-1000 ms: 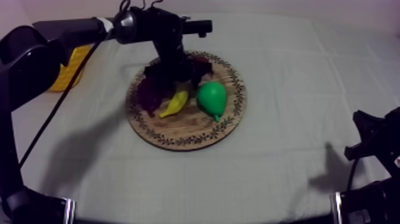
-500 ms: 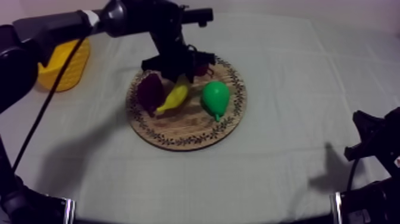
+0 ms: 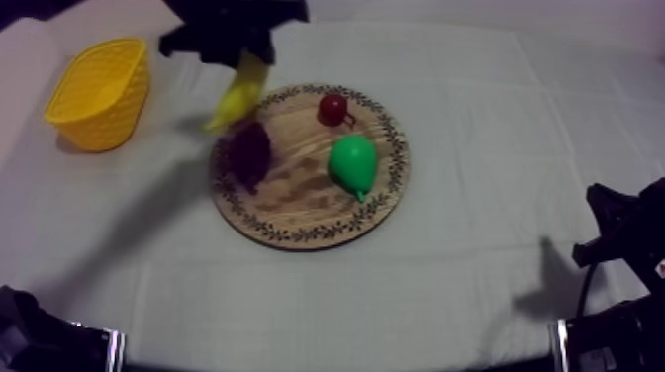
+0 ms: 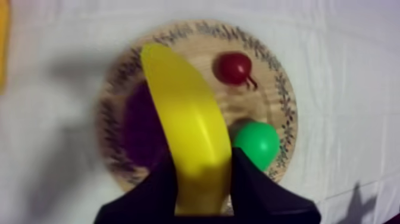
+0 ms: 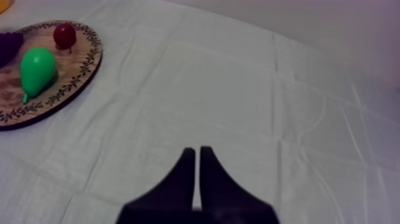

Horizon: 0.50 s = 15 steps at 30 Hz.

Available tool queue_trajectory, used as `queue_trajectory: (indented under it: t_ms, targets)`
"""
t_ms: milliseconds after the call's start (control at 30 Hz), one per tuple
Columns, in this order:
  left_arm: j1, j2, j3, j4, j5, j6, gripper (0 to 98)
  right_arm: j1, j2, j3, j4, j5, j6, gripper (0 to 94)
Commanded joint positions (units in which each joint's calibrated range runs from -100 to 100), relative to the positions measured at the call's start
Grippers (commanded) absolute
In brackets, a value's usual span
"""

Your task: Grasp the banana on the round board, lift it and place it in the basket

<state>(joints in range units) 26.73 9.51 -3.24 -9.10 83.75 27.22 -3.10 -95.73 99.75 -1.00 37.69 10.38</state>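
My left gripper (image 3: pixel 242 54) is shut on the yellow banana (image 3: pixel 238 92), which hangs in the air over the far left rim of the round wooden board (image 3: pixel 297 203). From the left wrist, the banana (image 4: pixel 187 128) sits clamped between my two black fingers (image 4: pixel 158 187), high above the board (image 4: pixel 265 107). The yellow basket (image 3: pixel 99 91) stands at the far left of the table, left of the banana. My right gripper (image 5: pixel 197 156) rests shut on nothing over bare cloth at the right side.
On the board lie a green pear (image 3: pixel 353 163), dark purple grapes (image 3: pixel 249 153) and a small red fruit (image 3: pixel 333 109). My right arm (image 3: pixel 618 237) sits low at the right edge.
My left gripper has lifted the banana off the board and carried it up and to the left, toward the basket. The right arm has stayed still.
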Motion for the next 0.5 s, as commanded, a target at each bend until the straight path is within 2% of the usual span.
queue_trajectory:
  t_ms: [0, 267, 467]
  targets:
    - [-2.48, -8.26, 2.55, -0.57, -0.42, -1.26, 20.8, -0.06, -0.03, 0.02, 0.0, -0.03, 0.0, 0.4]
    - [-15.51, -14.01, 7.44, -0.89, -4.78, -8.88, 22.7, -0.11, -0.03, 0.02, 0.0, -0.03, 0.0, 0.4]
    - [-25.02, -10.27, 5.33, 0.57, -6.91, -15.26, 23.6, -0.11, -0.03, 0.02, 0.0, -0.03, 0.0, 0.4]
